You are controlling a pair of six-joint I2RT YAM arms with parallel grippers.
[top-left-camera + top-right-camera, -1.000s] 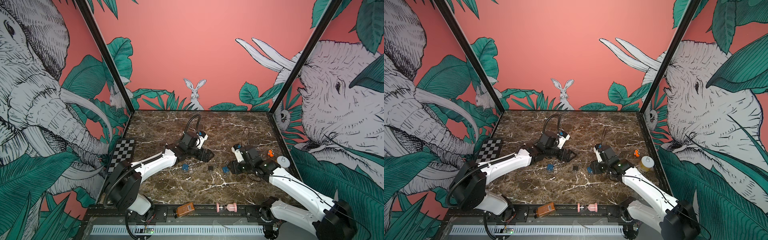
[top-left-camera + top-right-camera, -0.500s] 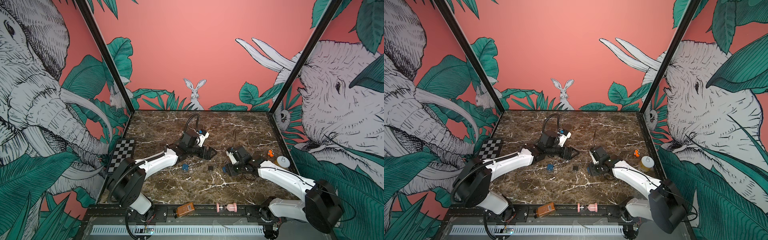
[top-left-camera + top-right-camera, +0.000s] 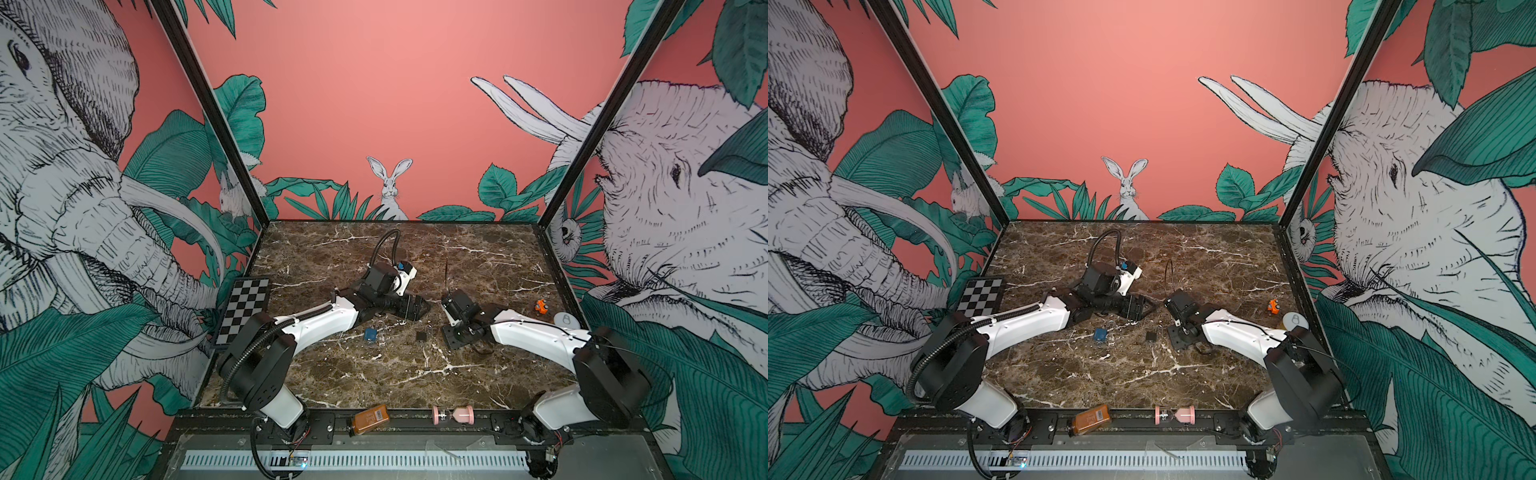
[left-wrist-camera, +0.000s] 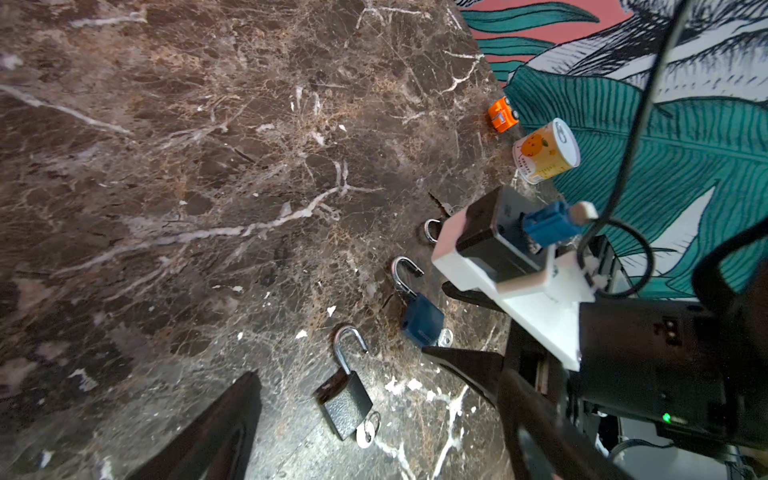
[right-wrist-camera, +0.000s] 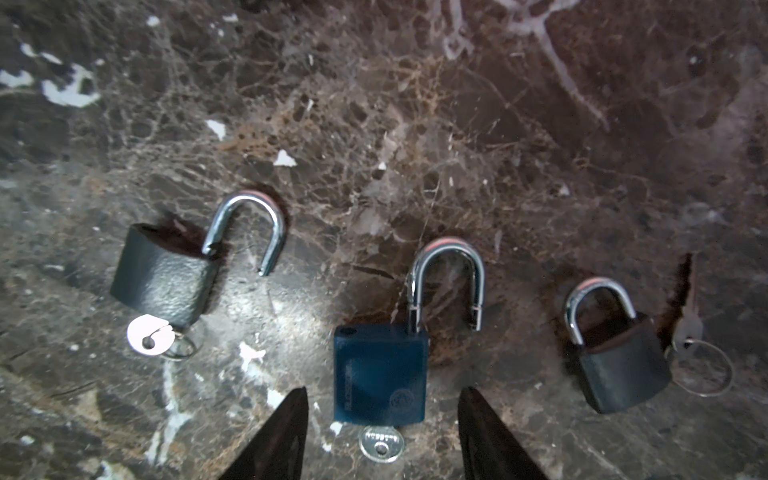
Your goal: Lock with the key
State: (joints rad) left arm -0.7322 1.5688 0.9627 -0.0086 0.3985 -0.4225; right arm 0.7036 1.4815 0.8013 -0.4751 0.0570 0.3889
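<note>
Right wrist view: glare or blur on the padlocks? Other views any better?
Right wrist view: blue padlock readable, bright hotspot on the marble table beside it, pink glints on its shackle, corners soft. Left wrist view: same lock small, strong wide-angle bend. Both top views: even light, locks tiny.

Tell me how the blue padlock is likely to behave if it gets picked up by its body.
The blue padlock looks like solid metal, so it is probably rigid and heavy for its size. Its shackle stands open, so it may swing loose on lifting. The key sticks out of the bottom and might snag or shift.
</note>
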